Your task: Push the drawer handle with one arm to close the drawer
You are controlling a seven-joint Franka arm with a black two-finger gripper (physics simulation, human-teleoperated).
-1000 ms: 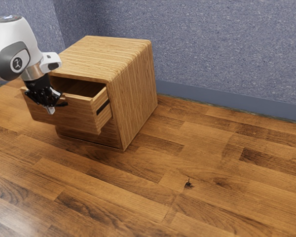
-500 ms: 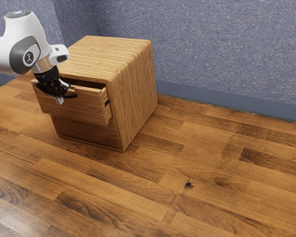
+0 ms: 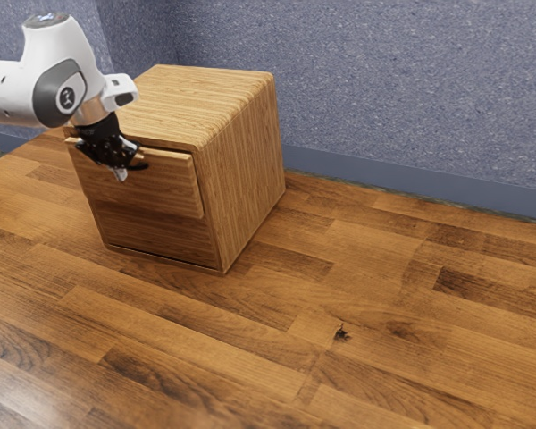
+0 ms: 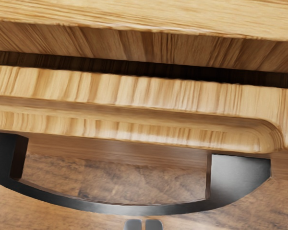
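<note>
- Over at the exterior view's left, my tool [image 3: 121, 174] is at the front of the drawer [image 3: 165, 192], pointing downward. Its black body covers a chunk of the drawer's front and top edge, so no clue what that bit looks like.
- Tool's closed, as far as I can make out: the two grey fingertips [image 4: 153, 224] sit side by side with just a thin slit between them, nothing gripped. The wrist view's edge chops off the rest of them.
- Drawer is up in the top part of the wooden cabinet [image 3: 250, 152], almost in but not quite, its front poking out a little. From above there's a narrow dark slot between it and the cabinet, too dark to see what's inside.
- Handle [image 4: 134, 209] is a black curved bar on the drawer front, and my tips are right by its outer side. Can't honestly tell if they touch it. One end of it runs out of the wrist view, and in the exterior view it's mostly lost against my black tool.
- Below the drawer the cabinet front is shadowy, so I can't say if that's a second drawer.
- Small dark mark [image 3: 341, 334] out on the wood floor [image 3: 402, 375], too tiny to identify.
- My arm [image 3: 58, 54] gets cut off by the exterior view's edge.
</note>
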